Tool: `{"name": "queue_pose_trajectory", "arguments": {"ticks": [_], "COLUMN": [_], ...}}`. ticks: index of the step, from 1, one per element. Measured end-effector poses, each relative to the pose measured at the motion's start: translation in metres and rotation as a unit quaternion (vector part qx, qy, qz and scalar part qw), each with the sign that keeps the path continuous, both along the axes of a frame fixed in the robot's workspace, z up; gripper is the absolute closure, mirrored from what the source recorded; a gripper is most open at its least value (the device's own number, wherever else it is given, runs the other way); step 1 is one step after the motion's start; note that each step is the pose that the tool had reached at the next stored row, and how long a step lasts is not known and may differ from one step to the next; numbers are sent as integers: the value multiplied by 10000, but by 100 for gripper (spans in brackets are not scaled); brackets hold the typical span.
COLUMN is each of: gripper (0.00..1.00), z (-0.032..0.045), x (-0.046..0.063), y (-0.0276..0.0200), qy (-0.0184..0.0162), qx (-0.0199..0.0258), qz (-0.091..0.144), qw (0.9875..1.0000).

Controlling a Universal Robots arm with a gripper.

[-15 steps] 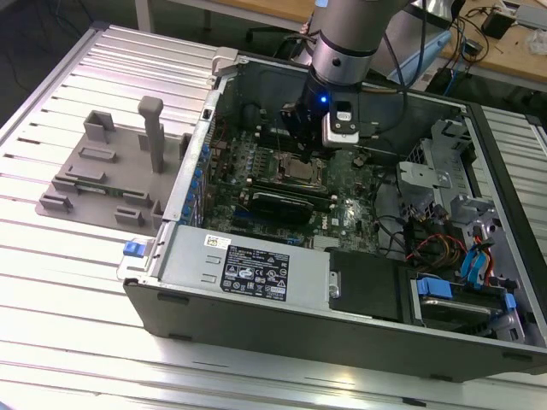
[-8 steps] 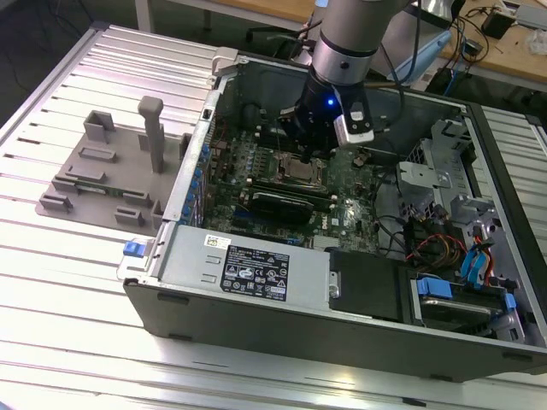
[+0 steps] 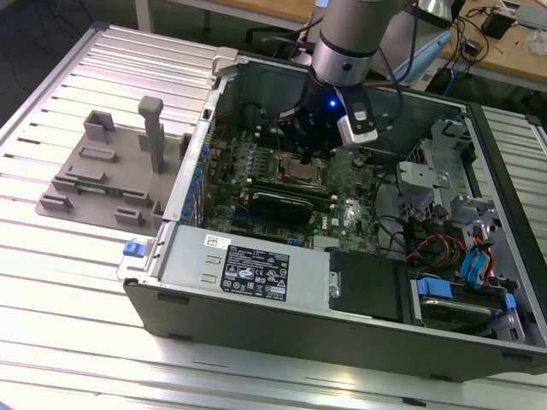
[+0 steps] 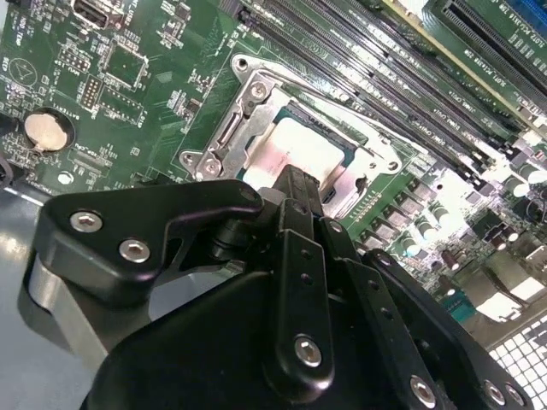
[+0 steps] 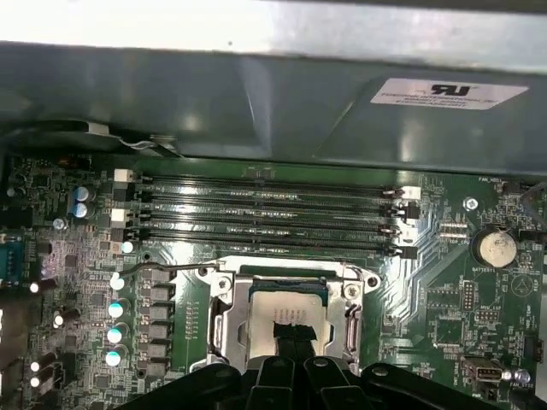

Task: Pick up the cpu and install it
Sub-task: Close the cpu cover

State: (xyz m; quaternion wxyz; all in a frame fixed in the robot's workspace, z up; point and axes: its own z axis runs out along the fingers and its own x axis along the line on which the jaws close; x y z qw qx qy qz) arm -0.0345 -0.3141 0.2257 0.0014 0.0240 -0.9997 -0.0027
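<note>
Touching the flat, silvery square cpu (image 4: 301, 147) seated in its metal socket (image 4: 220, 147); black fingers (image 4: 296, 213) closed together.

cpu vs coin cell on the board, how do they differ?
The cpu is a flat square plate; the coin cell is a round disc. The cpu is clearly larger than the coin cell. The cpu lies in the metal socket frame at the gripper tip; the coin cell sits apart from the gripper. Both are silvery and lie flat on the motherboard.

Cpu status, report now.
The gripper low inside the case, tip at the cpu. Cpu lying flat in the motherboard socket. No obstruction seen around it.
</note>
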Motion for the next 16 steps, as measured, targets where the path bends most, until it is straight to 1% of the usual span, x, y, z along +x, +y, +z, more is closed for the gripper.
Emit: {"name": "queue_pose_trajectory", "arguments": {"ticks": [3, 6, 9, 10, 12, 14, 16], "gripper": [89, 89, 89, 89, 89, 89, 89], "z": [-27, -32, -36, -38, -45, -74, -86], "x": [-4, -17, -75, -116, -146, -195, -219], "y": [-10, -11, -10, -10, -10, -10, -11], "qy": [0, 0, -1, 0, 0, 0, 1], "qx": [0, -1, 0, 0, 0, 0, -1], "qz": [9, 17, 18, 17, 18, 34, 40], "qw": [10000, 10000, 10000, 10000, 10000, 10000, 10000]}}
